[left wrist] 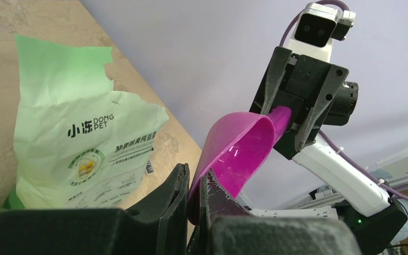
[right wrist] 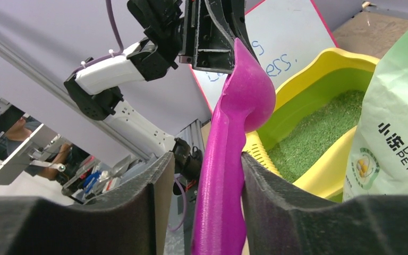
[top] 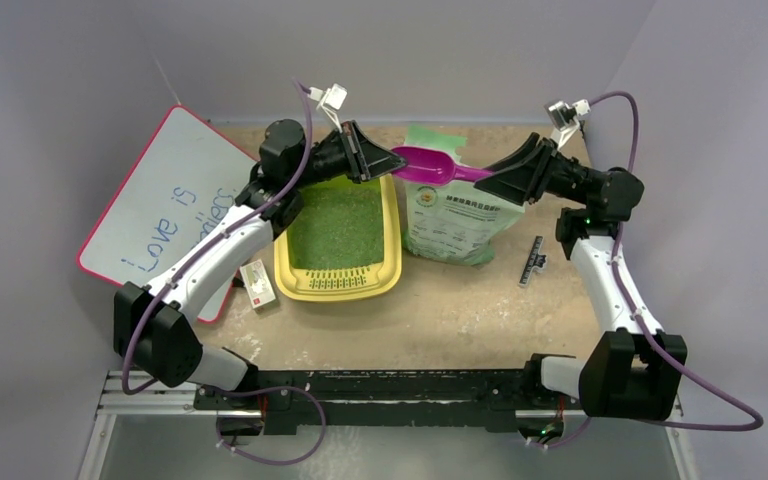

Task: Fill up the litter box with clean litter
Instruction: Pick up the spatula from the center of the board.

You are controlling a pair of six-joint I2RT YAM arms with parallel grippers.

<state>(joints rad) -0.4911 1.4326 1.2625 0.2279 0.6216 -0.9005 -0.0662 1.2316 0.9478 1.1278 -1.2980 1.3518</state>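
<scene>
The yellow litter box [top: 285,268] lies left of centre, with green clean litter [top: 338,228] spread over its floor; both also show in the right wrist view, litter box [right wrist: 303,66] and litter [right wrist: 319,133]. A purple scoop [top: 430,165] hangs in the air between the arms, its bowl empty. My left gripper [top: 392,160] [left wrist: 194,172] is shut on the rim of the scoop's bowl [left wrist: 239,149]. My right gripper [top: 495,172] [right wrist: 204,164] straddles the scoop's handle [right wrist: 220,202]. One finger touches the handle and a gap remains on the other side.
The pale green litter bag [top: 455,205] stands torn open just right of the litter box, below the scoop. A pink-edged whiteboard [top: 160,205] lies at the left. A small white box [top: 258,285] sits by the tray's near left corner. A black strip [top: 532,260] lies right of the bag.
</scene>
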